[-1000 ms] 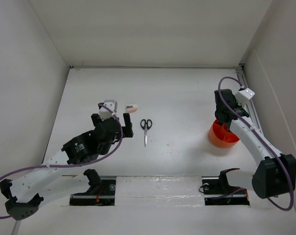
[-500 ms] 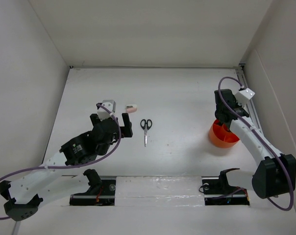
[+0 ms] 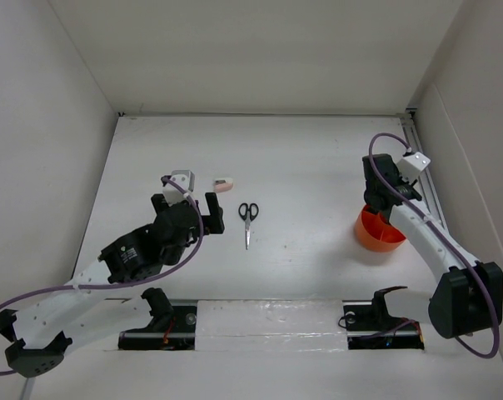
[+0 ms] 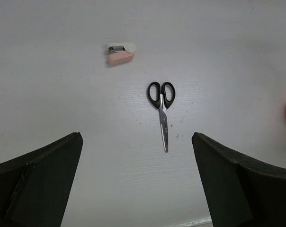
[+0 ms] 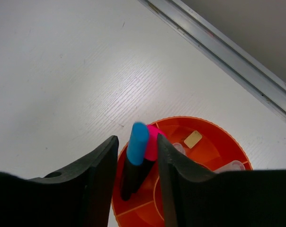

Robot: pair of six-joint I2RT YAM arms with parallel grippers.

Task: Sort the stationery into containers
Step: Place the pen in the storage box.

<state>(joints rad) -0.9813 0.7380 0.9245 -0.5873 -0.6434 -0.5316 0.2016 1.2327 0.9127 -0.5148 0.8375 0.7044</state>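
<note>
Top external view shows both arms barely shifting. The left gripper [image 4: 136, 142] has barely moved, its jaws wide and empty. The black-handled scissors [image 4: 162, 105] and pink-white mini stapler lie unsorted on the counter [image 4: 228, 56]. The right gripper [image 5: 137, 138] brackets the blue-capped marker [image 5: 135, 151] and pink-capped marker [image 5: 152, 142], which stand in the orange tub [image 5: 218, 151]. I cannot tell whether it grips them.

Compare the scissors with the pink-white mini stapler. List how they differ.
The scissors are long, thin, black-handled with metal blades; the stapler is short, blocky, pink and white. The scissors lie with blades pointing toward the near edge of the white table; the stapler lies crosswise. The stapler sits farther out than the scissors and to their left. Both lie flat on the table, apart, outside the orange tub.
</note>
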